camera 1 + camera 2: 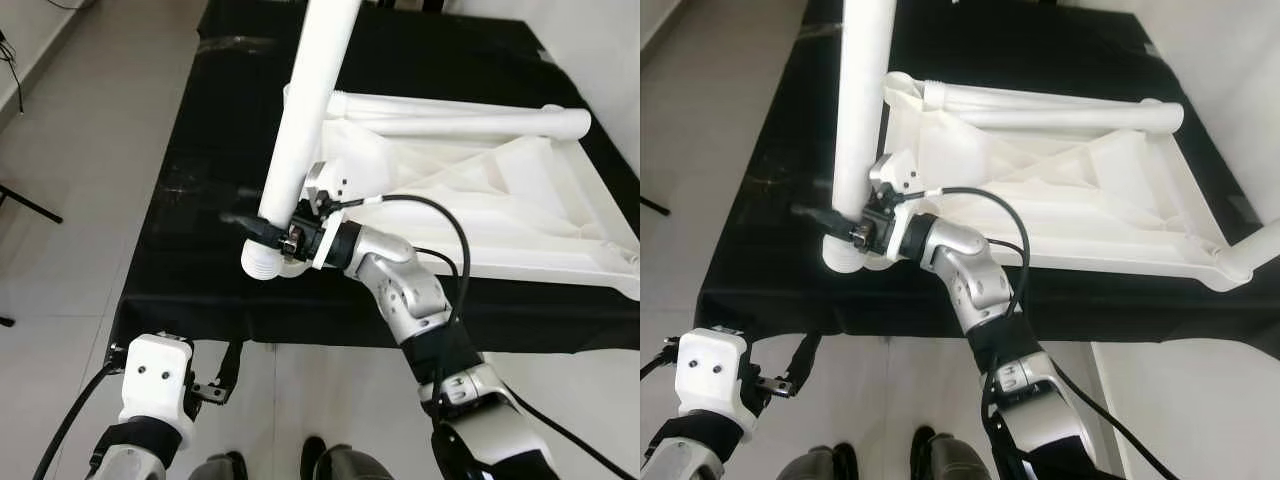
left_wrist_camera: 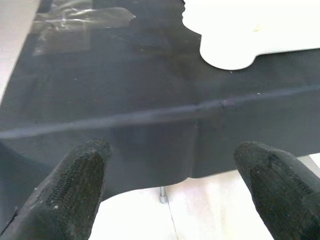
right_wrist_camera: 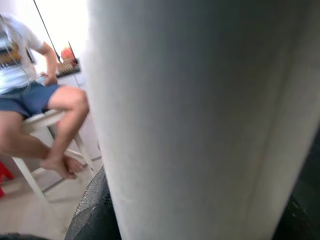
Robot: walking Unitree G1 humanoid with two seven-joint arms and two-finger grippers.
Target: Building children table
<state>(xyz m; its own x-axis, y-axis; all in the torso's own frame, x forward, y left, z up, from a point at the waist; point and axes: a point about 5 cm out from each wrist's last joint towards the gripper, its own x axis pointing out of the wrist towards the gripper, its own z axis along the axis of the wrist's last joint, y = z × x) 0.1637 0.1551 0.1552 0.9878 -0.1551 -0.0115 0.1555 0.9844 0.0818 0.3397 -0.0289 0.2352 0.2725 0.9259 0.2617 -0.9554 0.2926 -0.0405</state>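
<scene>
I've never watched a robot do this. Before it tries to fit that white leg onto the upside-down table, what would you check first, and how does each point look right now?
1. Grip on the leg: ok. The right gripper is shut on the white table leg near its lower end.
2. Leg end over its corner: not ok. The end hangs over the black cloth, beside the tabletop.
3. Leg angle: not ok; it is tilted.
4. Tabletop ready: ok. It lies upside down with one leg lying across its far side.
5. Left gripper free to help: ok. Its fingers are open, low at the cloth's near edge.
6. Socket in the corner: cannot tell.
</scene>
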